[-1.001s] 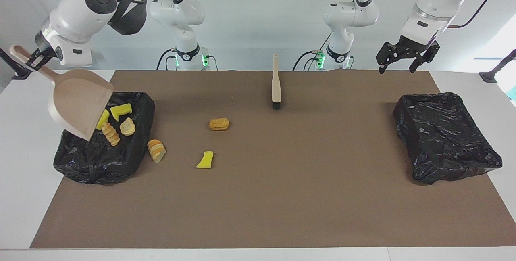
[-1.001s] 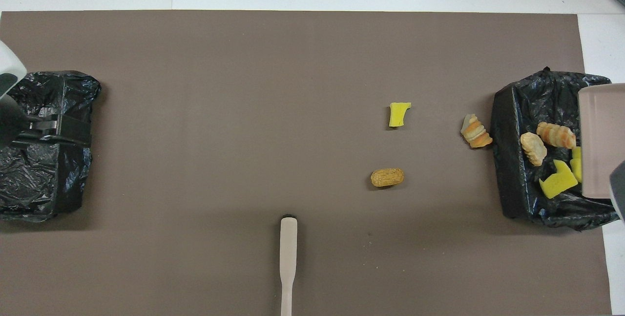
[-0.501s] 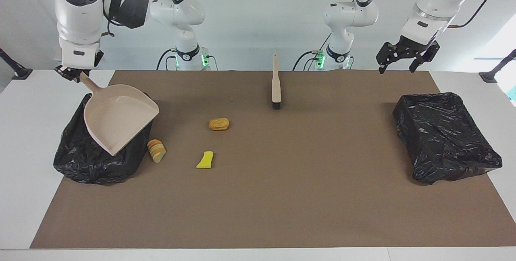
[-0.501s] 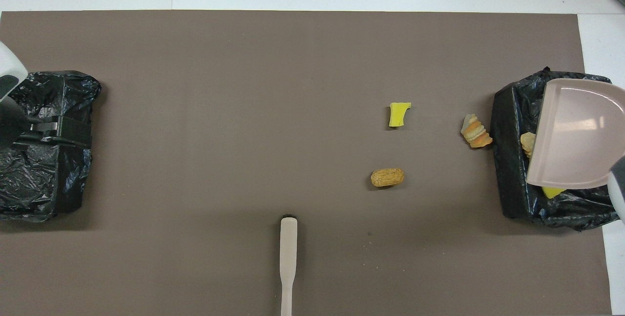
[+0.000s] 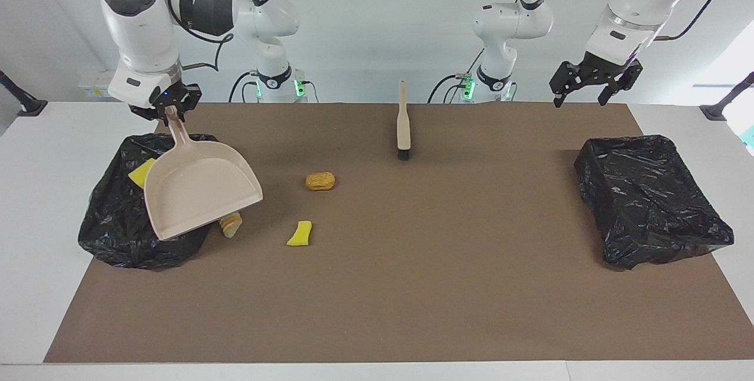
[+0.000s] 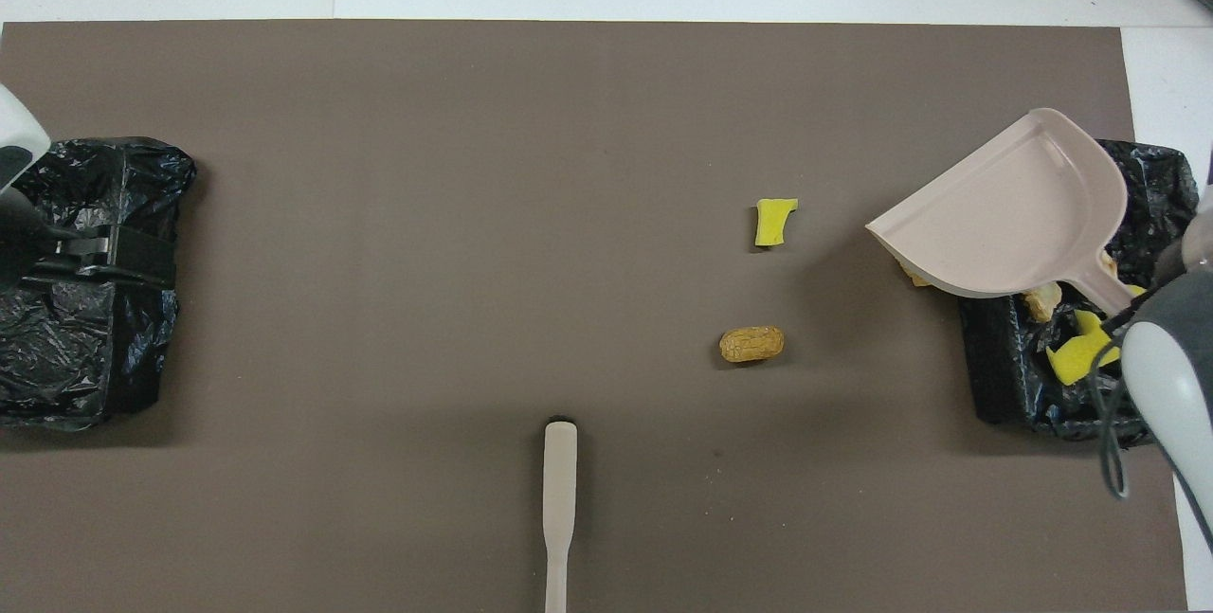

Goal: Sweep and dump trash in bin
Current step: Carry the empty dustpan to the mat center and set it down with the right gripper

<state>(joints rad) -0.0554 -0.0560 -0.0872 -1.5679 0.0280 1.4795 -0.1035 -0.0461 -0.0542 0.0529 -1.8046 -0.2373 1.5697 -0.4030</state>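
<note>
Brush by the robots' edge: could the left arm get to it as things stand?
Probably yes: the left gripper hangs open and empty over the left bin, and nothing lies between it and the brush. The right gripper holds the dustpan.

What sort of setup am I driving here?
Likely a robot lab bench: two arms at a white table with a brown mat, black-bagged bins at each end, foam scraps as mock trash.

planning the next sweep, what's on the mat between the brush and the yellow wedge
Only the brown lump lies between the brush and the yellow wedge; the rest is bare mat, clearest in the facing view.
</note>
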